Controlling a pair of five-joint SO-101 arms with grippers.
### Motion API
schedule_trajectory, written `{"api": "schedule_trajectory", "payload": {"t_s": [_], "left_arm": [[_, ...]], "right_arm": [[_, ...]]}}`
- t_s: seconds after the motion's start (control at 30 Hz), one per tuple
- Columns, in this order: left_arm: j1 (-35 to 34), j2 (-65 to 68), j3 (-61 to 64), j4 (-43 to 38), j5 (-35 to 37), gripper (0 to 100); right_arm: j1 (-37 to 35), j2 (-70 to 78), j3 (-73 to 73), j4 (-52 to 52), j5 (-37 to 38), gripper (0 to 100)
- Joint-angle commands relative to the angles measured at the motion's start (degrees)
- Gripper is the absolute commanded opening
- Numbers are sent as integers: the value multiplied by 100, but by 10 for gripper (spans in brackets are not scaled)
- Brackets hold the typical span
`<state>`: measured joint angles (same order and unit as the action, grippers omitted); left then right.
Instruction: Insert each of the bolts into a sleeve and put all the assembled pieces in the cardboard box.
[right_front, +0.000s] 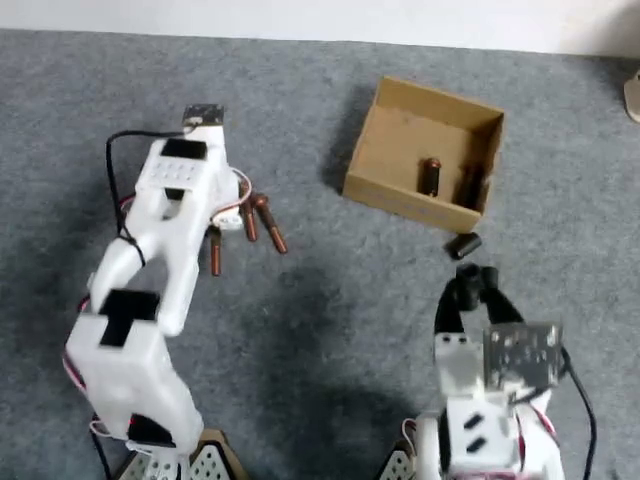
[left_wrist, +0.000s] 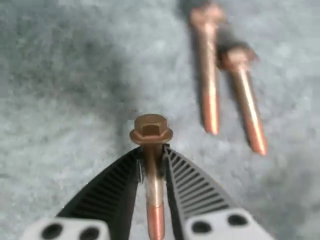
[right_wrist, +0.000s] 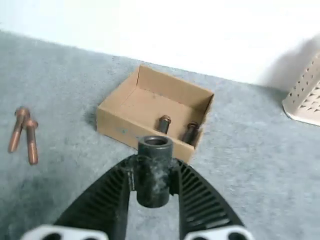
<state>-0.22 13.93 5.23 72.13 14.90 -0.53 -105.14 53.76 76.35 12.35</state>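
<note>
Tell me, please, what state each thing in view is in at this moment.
Left end effector: shut on a bolt.
Right end effector: shut on a sleeve with an empty bore.
Two loose bolts: lying side by side on the carpet.
Cardboard box: open, two assembled pieces inside.

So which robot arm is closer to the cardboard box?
The right. The right gripper, holding a sleeve, sits just in front of the cardboard box; the left gripper, gripping a bolt, is far away beside two loose bolts.

Grey carpet-like surface (right_front: 330, 330) across whole scene; white wall (right_wrist: 200, 30) behind; pale perforated basket (right_wrist: 306, 97) beside wall.
</note>
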Motion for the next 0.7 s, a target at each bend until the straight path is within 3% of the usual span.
{"api": "schedule_trajectory", "payload": {"t_s": [0.0,0.23,0.67], "left_arm": [[207,-1288,620,-334,-79,5],[409,-3002,1684,-879,-70,5],[989,-5675,3354,-2031,-44,5]], "right_arm": [[-453,-22,514,-673,-316,5],[-1780,-22,1411,-1358,-343,5],[-2765,-22,2941,-2290,-343,5]]}}
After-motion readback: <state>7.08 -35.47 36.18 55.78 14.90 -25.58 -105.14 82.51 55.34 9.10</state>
